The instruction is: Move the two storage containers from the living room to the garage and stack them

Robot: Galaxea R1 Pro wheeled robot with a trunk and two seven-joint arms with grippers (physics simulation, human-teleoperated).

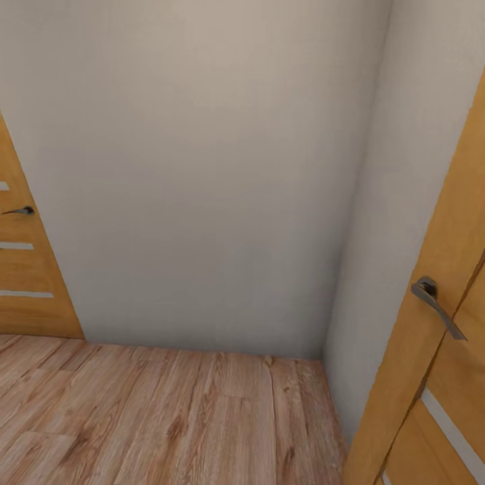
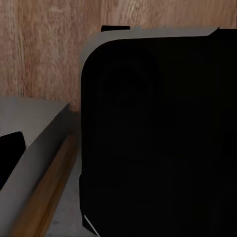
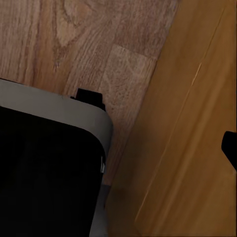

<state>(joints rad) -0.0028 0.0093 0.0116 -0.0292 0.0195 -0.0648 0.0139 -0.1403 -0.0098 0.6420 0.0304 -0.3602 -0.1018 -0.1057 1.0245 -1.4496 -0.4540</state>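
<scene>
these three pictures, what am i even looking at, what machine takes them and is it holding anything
They come from a wheeled robot with two arms, rendered in a simulator. The large picture is from its head camera: a pale wall in a corner, a light wood plank floor, and wooden doors with metal handles, one at the left and one close at the right. The two small pictures are from cameras on its left and right wrists, looking down past the robot's own dark, grey-edged body at the same floor; the right one also shows the nearby door. A black gripper fingertip is seen at the outer edge of each wrist picture, and nothing is seen held.
</scene>
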